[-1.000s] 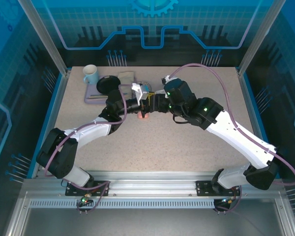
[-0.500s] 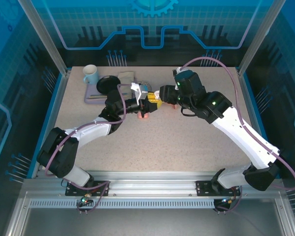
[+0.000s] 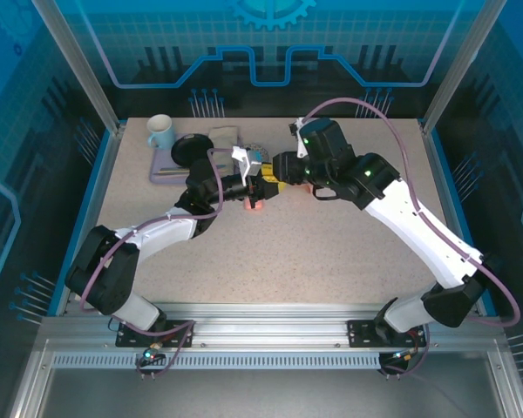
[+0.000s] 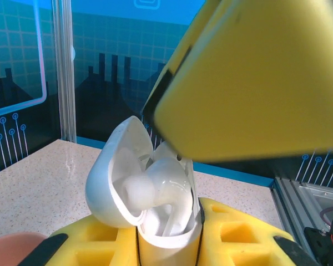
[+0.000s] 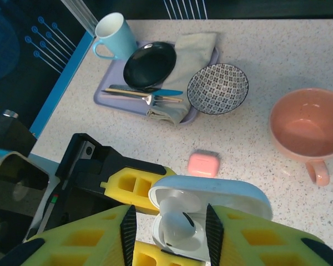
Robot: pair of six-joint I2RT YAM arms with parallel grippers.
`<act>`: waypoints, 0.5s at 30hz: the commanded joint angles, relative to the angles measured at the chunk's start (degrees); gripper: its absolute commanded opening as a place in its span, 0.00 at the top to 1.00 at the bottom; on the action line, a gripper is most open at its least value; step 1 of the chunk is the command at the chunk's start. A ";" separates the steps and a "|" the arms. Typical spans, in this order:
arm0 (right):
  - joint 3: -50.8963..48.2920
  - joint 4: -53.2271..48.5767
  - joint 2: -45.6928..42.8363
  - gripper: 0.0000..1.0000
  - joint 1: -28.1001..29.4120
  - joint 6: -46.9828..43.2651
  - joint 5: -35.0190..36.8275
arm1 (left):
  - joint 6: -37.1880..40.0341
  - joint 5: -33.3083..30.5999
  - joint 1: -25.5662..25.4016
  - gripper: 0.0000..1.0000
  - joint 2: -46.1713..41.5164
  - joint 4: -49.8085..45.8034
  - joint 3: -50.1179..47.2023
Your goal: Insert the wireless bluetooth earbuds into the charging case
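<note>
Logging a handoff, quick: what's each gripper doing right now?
Left gripper: closed on the white charging case.
Right gripper: jaws open, straddling the white earbud in that case.

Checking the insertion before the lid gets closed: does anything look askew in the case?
Yes. The white earbud sits crooked in the open white case held by the left gripper: its rounded end stands proud of the well, so it looks not fully seated. The right gripper hovers open above it.
</note>
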 commanded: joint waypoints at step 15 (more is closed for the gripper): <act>1.27 -3.84 1.64 0.65 0.24 -0.11 -0.57 | 1.29 0.51 0.68 1.00 -0.37 -0.35 0.87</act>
